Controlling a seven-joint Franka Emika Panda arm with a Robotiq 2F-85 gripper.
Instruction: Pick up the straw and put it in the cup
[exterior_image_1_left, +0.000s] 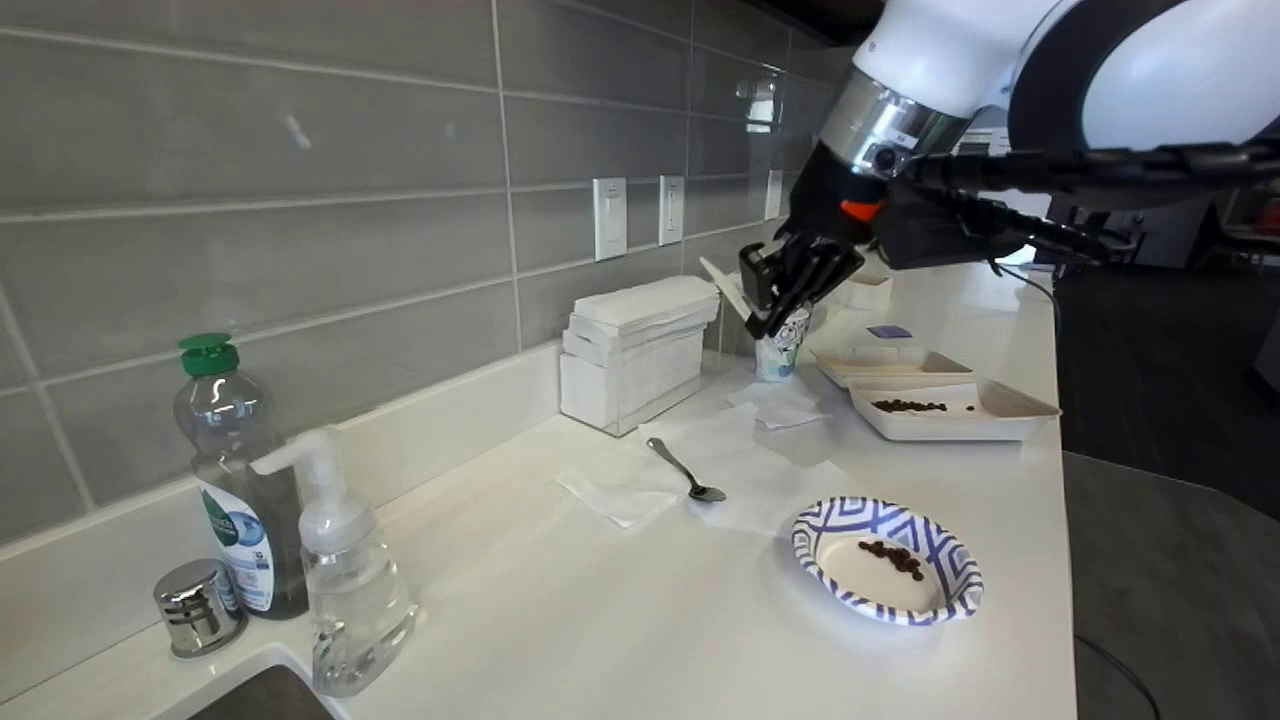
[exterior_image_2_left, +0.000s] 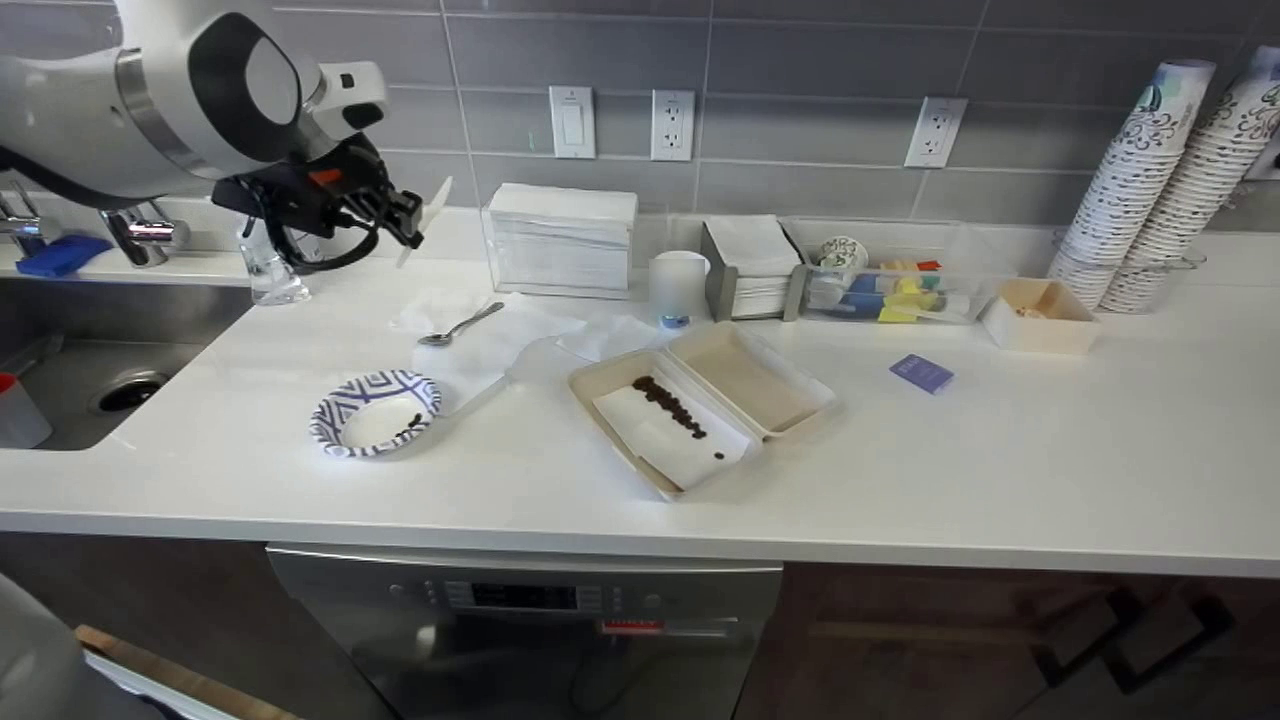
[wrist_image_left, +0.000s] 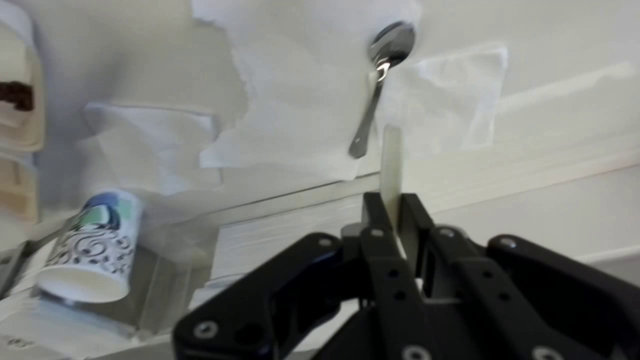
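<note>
The straw is white and slim; it shows in both exterior views (exterior_image_1_left: 724, 286) (exterior_image_2_left: 433, 212) and in the wrist view (wrist_image_left: 391, 162). My gripper (exterior_image_1_left: 758, 298) (exterior_image_2_left: 412, 220) (wrist_image_left: 391, 205) is shut on it and holds it tilted, well above the counter. The straw sticks out past the fingertips. The cup (wrist_image_left: 99, 240) is white paper with a blue-green and dark swirl pattern. It stands upright on the counter in both exterior views (exterior_image_1_left: 783, 348) (exterior_image_2_left: 679, 285), apart from my gripper. My gripper hides part of its top in an exterior view. In an exterior view, the gripper is left of the cup, past the napkin box.
A white napkin box (exterior_image_1_left: 640, 350) (exterior_image_2_left: 563, 240) stands against the wall. A spoon (exterior_image_1_left: 688, 472) (wrist_image_left: 372, 100) lies on napkins. A blue-patterned bowl (exterior_image_1_left: 888, 560), an open takeout box (exterior_image_2_left: 670, 430), a green-capped bottle (exterior_image_1_left: 235, 490) and a soap pump (exterior_image_1_left: 350, 580) stand on the counter.
</note>
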